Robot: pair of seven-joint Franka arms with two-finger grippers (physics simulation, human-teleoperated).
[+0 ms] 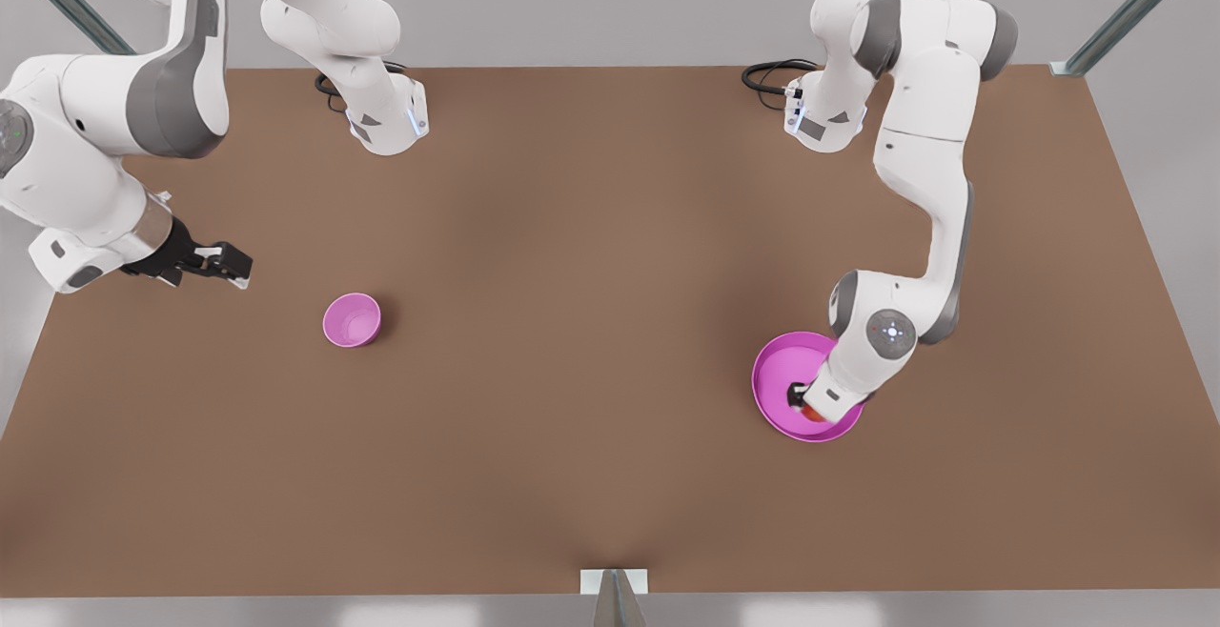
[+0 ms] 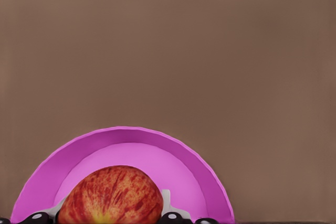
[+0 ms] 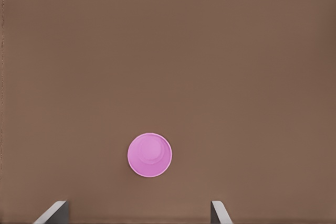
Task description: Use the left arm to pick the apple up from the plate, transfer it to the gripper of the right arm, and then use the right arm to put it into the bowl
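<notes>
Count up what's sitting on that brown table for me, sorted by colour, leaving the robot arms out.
Pink: 2, the plate and the bowl
Red: 1, the apple, lying on the plate between the left pincer's fingers
Total: 3

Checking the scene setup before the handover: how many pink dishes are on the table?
2. The small deep bowl sits toward the front view's left, near the waiting right gripper. The wide plate lies toward the front view's right, holding the apple under the left gripper.
</notes>
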